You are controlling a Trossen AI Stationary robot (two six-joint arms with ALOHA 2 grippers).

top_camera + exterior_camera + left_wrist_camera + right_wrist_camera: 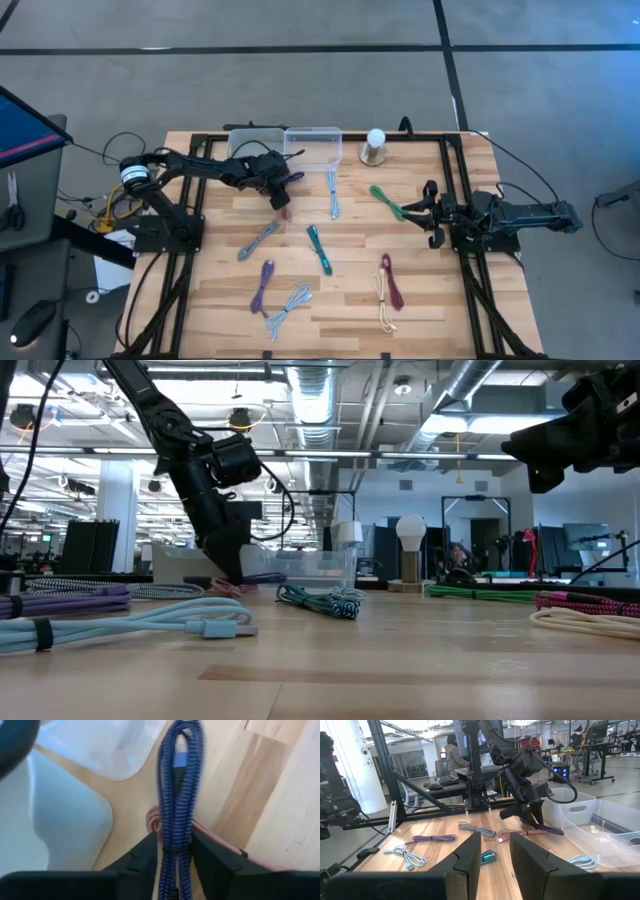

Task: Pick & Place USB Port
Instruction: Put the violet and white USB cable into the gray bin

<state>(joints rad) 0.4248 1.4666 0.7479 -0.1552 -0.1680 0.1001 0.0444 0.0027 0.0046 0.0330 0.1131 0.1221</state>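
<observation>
Blue cable (177, 785) fills the left wrist view, pinched between the left gripper's (175, 851) two fingers. We note the bundle is a dark blue braided loop, hanging past the fingertips over bare wood. In the high view the left gripper (278, 185) sits just in front of the two clear bins (285, 143) at the table's (440, 300) far edge, with the cable's end (293, 178) sticking out beside it. A pink cable (155, 820) lies on the wood directly beneath (partly hidden by the blue one). The right wrist view shows the same: left gripper (530, 815) low over the table, purple-blue cable (547, 828) trailing from it, pink cable (512, 833) alongside.

Outward from there we log the other cables lying loose: a light blue one (333, 193) near the bins, a green one (386, 202), a teal one (319, 248), a grey one (258, 241), a purple one (263, 285), a pale blue one (288, 306), and a cream (381, 300) and maroon pair (391, 281) side by side. A bulb on a stand (375, 146) sits right of the bins.

Right gripper (432, 213) waits at the table's right side, raised, fingers (465, 860) apart and empty.
</observation>
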